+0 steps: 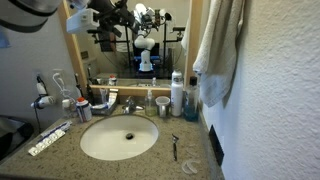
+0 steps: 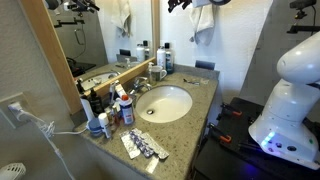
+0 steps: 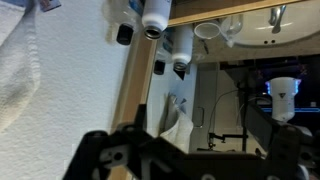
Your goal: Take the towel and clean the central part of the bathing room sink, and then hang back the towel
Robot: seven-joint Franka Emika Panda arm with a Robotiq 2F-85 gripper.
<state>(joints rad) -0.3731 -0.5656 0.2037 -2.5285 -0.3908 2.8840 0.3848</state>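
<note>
The towel (image 1: 216,50) hangs in pale folds on the wall right of the mirror. It also shows in an exterior view (image 2: 204,20) and at the left edge of the wrist view (image 3: 14,70). The oval off-white sink (image 1: 119,138) with its small drain lies in the speckled granite counter, also in an exterior view (image 2: 165,103). My gripper (image 3: 190,140) is open and empty, high above the counter and apart from the towel. It shows dark at the top of both exterior views (image 1: 100,15) (image 2: 181,5).
The faucet (image 1: 130,103), a white cup (image 1: 163,106), bottles (image 1: 177,95) and toothbrush holders (image 1: 83,108) crowd the back of the counter. A razor (image 1: 175,146) and blister packs (image 2: 145,147) lie on it. The robot base (image 2: 288,95) stands beside the counter.
</note>
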